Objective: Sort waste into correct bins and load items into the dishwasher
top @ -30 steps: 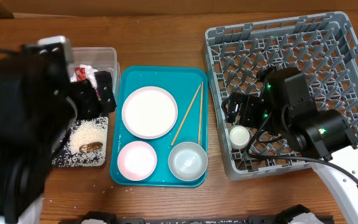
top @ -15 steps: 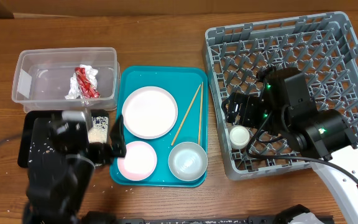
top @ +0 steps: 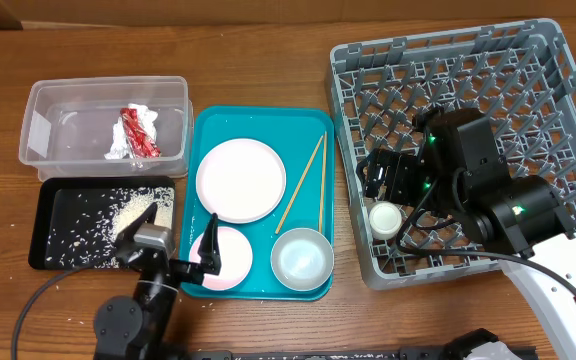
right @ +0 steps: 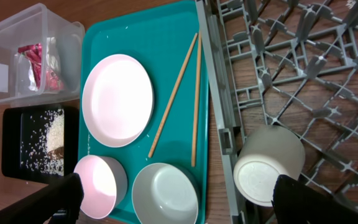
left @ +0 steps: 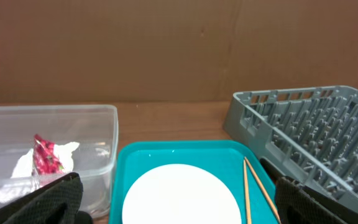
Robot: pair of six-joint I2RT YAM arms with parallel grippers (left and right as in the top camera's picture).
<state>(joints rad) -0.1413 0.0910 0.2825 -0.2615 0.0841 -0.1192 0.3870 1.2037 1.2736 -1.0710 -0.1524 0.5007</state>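
Observation:
The crumpled red-and-silver wrapper [top: 136, 132] lies in the clear tub [top: 48, 110]. Rice [top: 138, 212] is scattered in the black tray [top: 58, 235]. On the teal tray [top: 313, 125] sit the white plate [top: 240, 180], the chopsticks [top: 303, 185] and two bowls [top: 226, 262] [top: 302, 258]. The cup [top: 385, 218] stands on end in the grey rack [top: 488, 90]. My left gripper [top: 183, 255] is open and empty, raised at the front by the left bowl; its view faces the plate [left: 179, 183]. My right gripper [top: 380, 180] is open and empty above the cup [right: 269, 165].
A cardboard wall [left: 166, 50] backs the table. A few rice grains lie on the wood beside the black tray [right: 17, 143]. The rack's front-left wall [right: 219, 124] stands close against the teal tray [right: 135, 31].
My left arm has pulled back from over the tub and black tray to the table's front edge, uncovering both. The right arm and the cup have not moved.

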